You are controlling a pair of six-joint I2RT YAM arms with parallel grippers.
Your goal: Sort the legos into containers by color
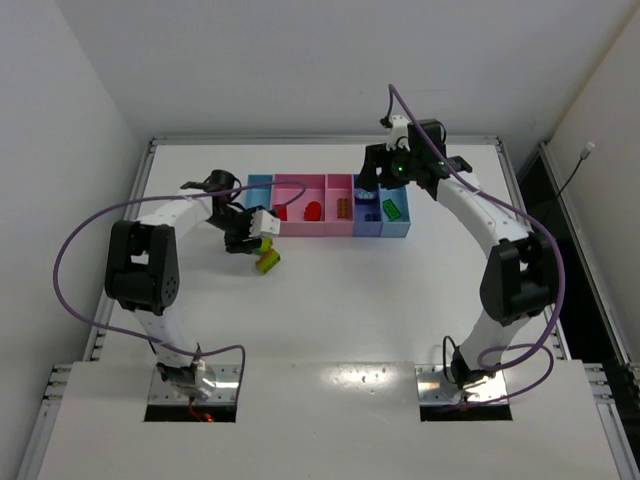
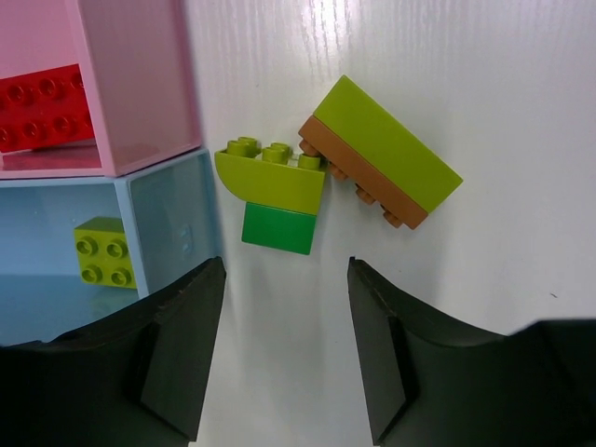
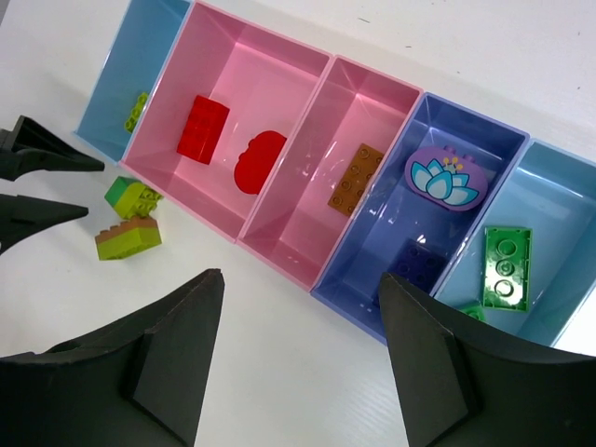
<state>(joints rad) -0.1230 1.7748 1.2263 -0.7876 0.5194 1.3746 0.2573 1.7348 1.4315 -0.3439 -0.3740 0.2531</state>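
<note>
Two small lego stacks lie on the white table just in front of my left gripper point(image 2: 287, 270), which is open and holds nothing. One is a yellow-green curved piece on a green brick point(image 2: 275, 200); the other is a yellow-green brick on an orange-brown one point(image 2: 382, 163). From above, both stacks point(image 1: 268, 260) sit in front of the light blue tray point(image 1: 259, 190). My right gripper point(image 3: 303, 279) is open and empty, hovering over the near edge of the tray row. A yellow-green brick point(image 2: 104, 250) lies in the light blue tray.
The wide pink tray point(image 3: 279, 74) holds a red brick point(image 3: 203, 128) and a red rounded piece point(image 3: 258, 163). An orange brick point(image 3: 355, 179) is in the narrow pink tray. The periwinkle tray holds a purple lotus piece point(image 3: 442, 175). A green brick point(image 3: 507, 265) is in the blue tray.
</note>
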